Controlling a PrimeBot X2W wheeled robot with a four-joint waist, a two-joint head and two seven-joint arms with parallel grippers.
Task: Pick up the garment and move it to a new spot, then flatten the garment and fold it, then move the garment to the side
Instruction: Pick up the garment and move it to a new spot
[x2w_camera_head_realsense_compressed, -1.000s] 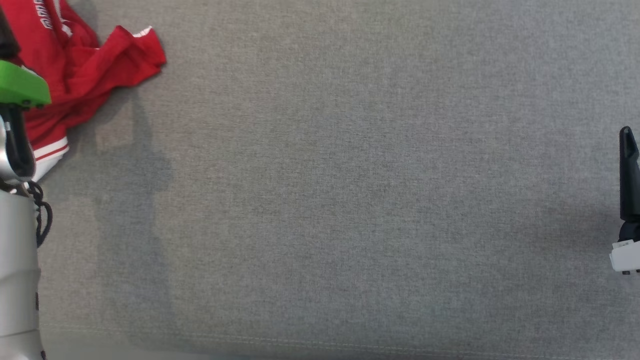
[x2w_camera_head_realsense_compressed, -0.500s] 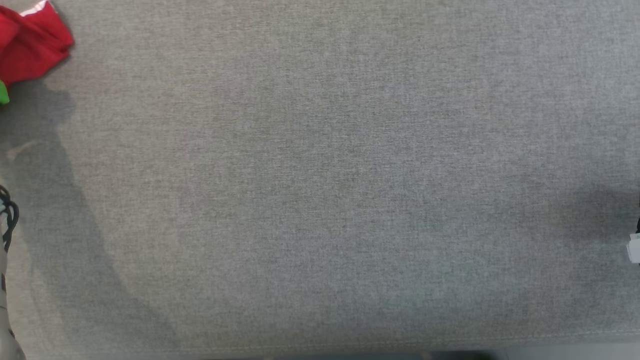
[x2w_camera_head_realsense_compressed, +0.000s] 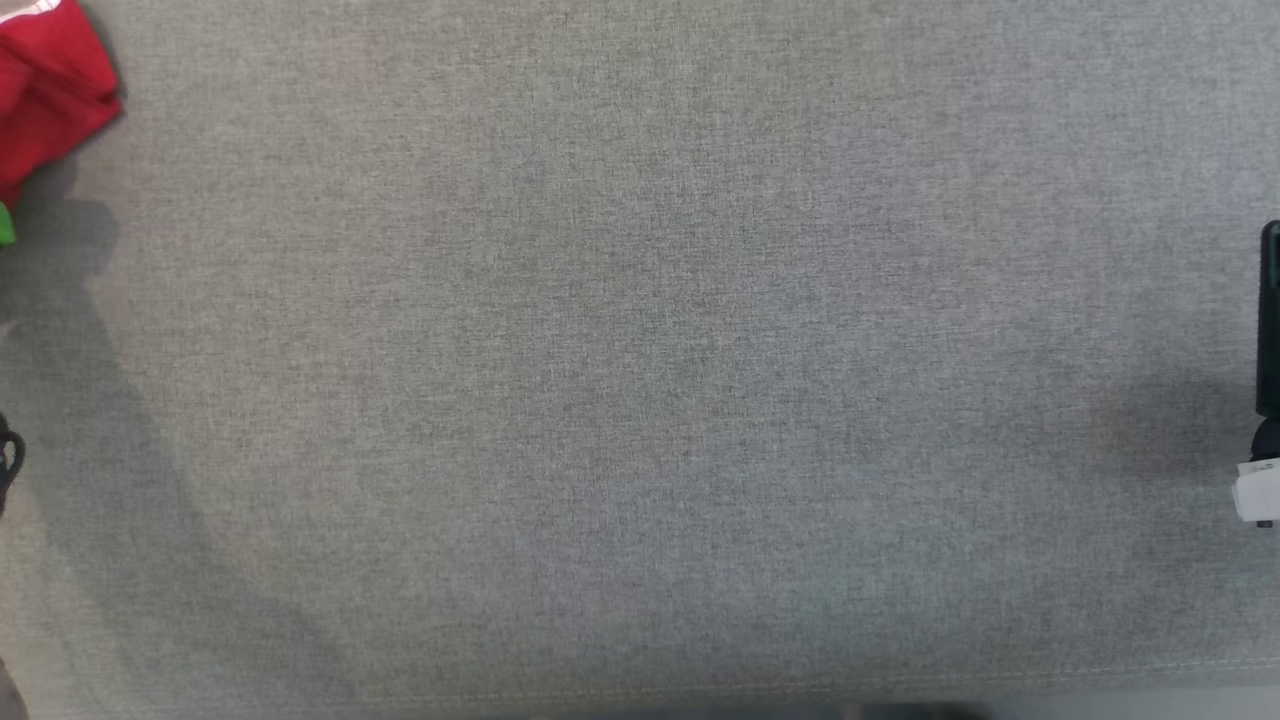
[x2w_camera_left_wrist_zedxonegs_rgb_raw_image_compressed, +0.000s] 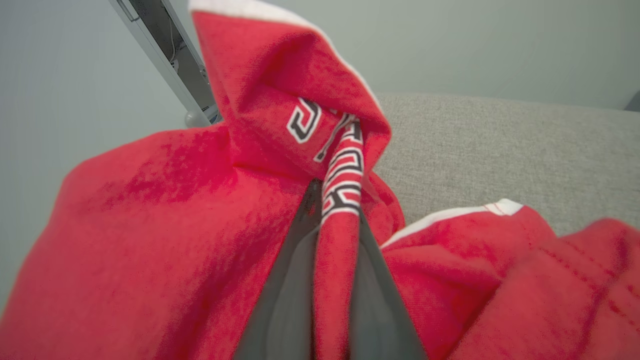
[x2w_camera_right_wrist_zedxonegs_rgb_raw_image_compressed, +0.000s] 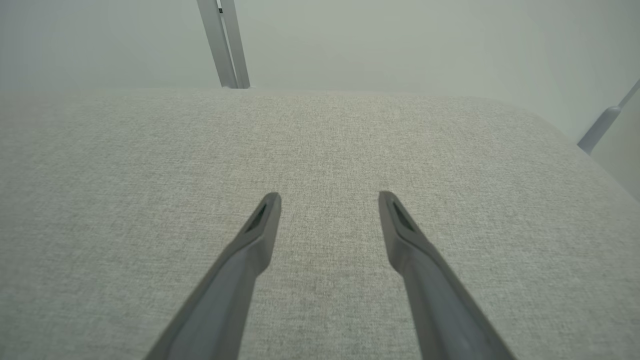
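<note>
Left end effector (x2w_camera_left_wrist_zedxonegs_rgb_raw_image_compressed: 336, 205) is pinching the red garment (x2w_camera_left_wrist_zedxonegs_rgb_raw_image_compressed: 150, 225); right end effector (x2w_camera_right_wrist_zedxonegs_rgb_raw_image_compressed: 329, 197) is hovering, jaws spread wide.

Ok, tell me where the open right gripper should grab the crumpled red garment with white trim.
Take the white-trimmed edge of the red garment, beside the fold the left gripper pinches. It sits thin and exposed against the grey fabric surface, so probably come in low from that bare side.
</note>
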